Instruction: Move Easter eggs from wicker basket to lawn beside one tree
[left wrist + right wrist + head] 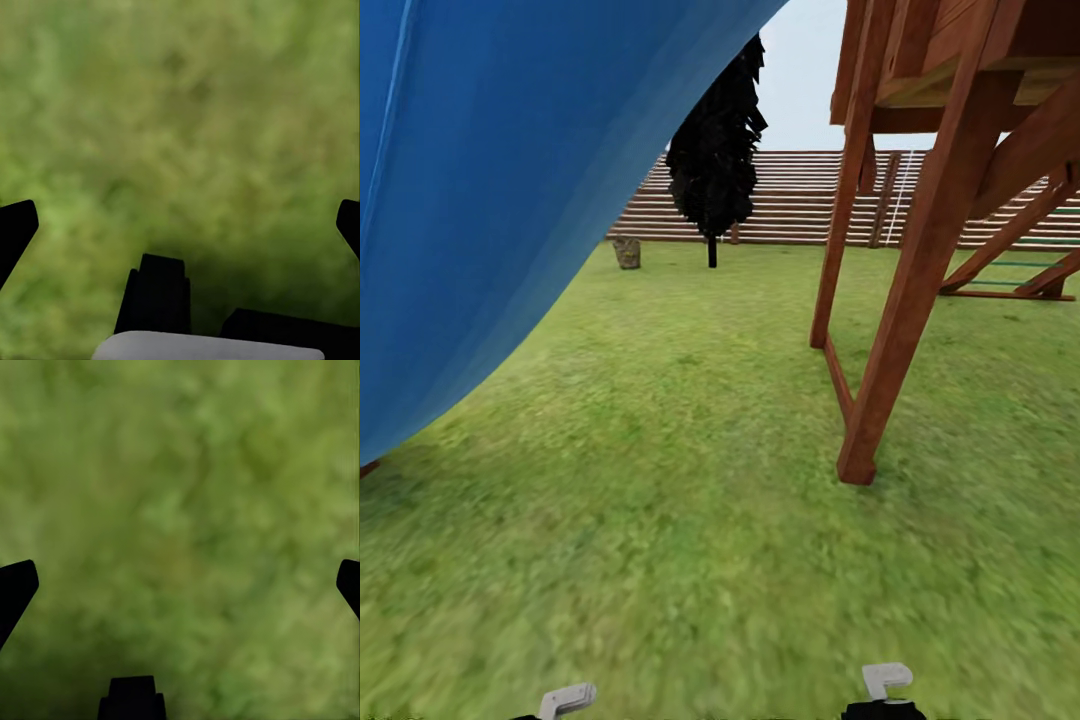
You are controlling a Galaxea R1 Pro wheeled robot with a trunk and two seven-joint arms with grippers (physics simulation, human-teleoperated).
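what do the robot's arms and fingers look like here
In both wrist views the fingers are plain black wedges at the picture's edges, over blurred green lawn. The left wrist view adds a black block and a pale grey rounded part. In the head view, pale grey angular pieces sit on black parts. No cables or markings are visible.

lawn mottled green; slide plain blue; play frame red-brown wood; cypress-like tree black; fence brown slats.

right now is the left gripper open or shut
Open: in the left wrist view the left gripper has its fingertips far apart at opposite edges, nothing but lawn between them.
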